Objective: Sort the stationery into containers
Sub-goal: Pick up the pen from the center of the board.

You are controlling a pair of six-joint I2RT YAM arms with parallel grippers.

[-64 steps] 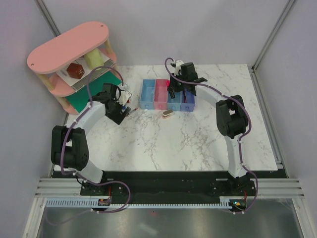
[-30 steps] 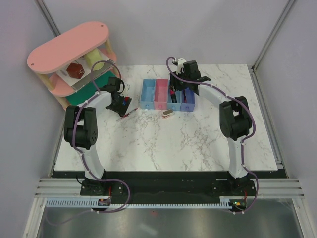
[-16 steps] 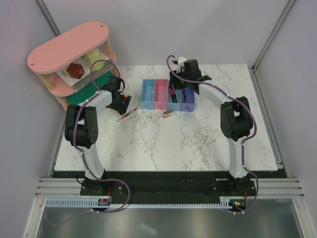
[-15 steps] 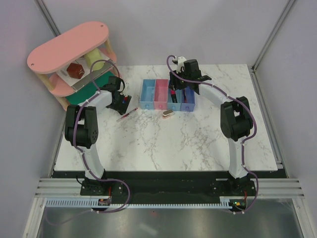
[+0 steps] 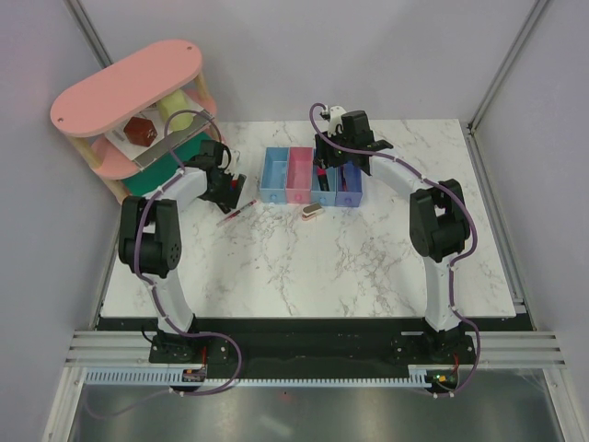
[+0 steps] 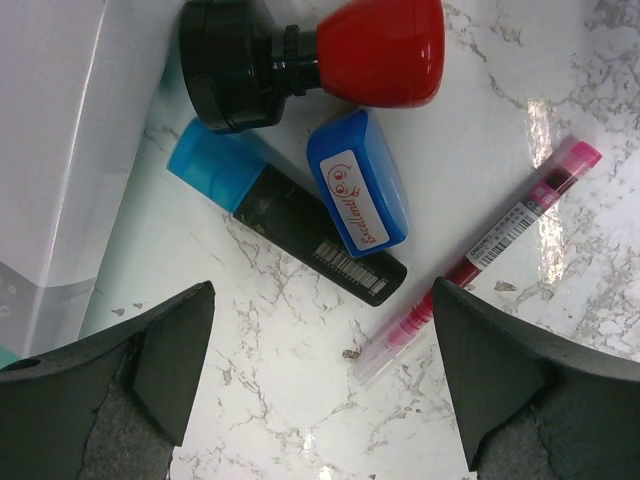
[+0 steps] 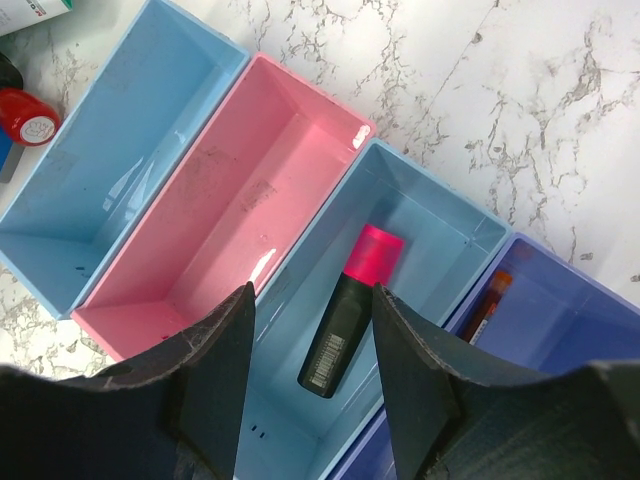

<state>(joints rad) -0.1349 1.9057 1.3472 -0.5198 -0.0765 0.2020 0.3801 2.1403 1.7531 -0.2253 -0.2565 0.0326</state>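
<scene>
On the marble below my open left gripper (image 6: 320, 300) lie a red-and-black stamp (image 6: 330, 55), a black marker with a blue cap (image 6: 290, 215), a small blue stamp (image 6: 358, 190) and a thin red pen (image 6: 500, 235). None of them sits between the jaws. The containers stand in a row: light blue (image 7: 120, 170), pink (image 7: 230, 200), light blue (image 7: 430, 250) and violet-blue (image 7: 560, 330). My right gripper (image 7: 312, 300) hangs open over the third bin. A black marker with a pink cap (image 7: 350, 320) lies in that bin. A red pen (image 7: 487, 300) rests in the violet one. A beige stapler (image 5: 311, 212) lies before the bins.
A pink oval tiered shelf (image 5: 129, 87) stands at the back left, with a flat green board (image 5: 152, 184) at its foot. A white box edge (image 6: 60, 150) borders the loose items on the left. The table's right edge (image 5: 492, 230) is far from both grippers.
The left arm has swung its elbow back and brought its gripper slightly down and right over the loose items. The right gripper has stayed over the third bin.
</scene>
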